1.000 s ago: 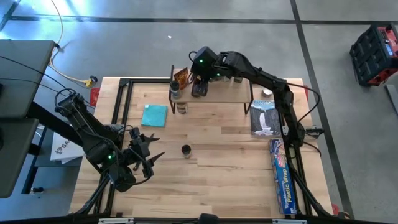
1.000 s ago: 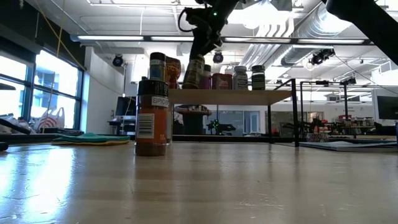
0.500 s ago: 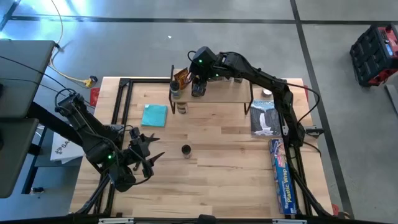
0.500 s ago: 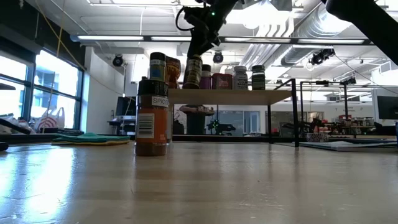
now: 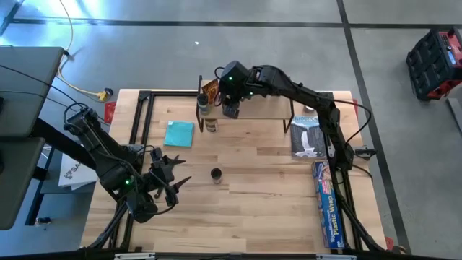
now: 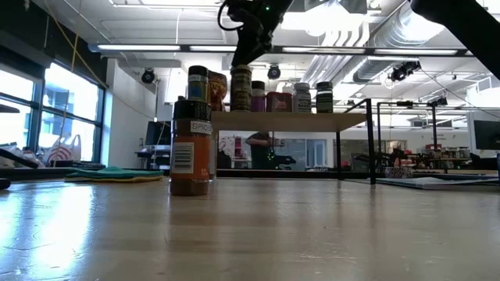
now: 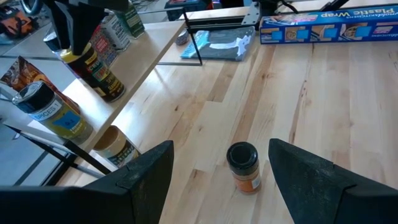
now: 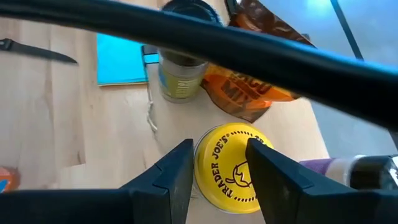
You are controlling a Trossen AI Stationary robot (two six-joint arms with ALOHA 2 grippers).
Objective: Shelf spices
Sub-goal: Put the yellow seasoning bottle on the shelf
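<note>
The shelf (image 5: pixel 263 110), upper centre of the high view, already carries several spices; the yellow-lidded jar (image 8: pixel 233 168) stands at its left end between the right gripper (image 8: pixel 217 168)'s parted fingers. One orange jar (image 7: pixel 243 167) waits mid-table. The left gripper (image 5: pixel 167 177) hangs open lower left. Jars under the arm are hidden.

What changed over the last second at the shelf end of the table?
The right gripper carried the yellow-lidded spice jar from tilted to upright on the light wooden shelf, shifting toward its left end; its fingers flank the lid. The left gripper and the lone dark-capped orange jar stayed put.
</note>
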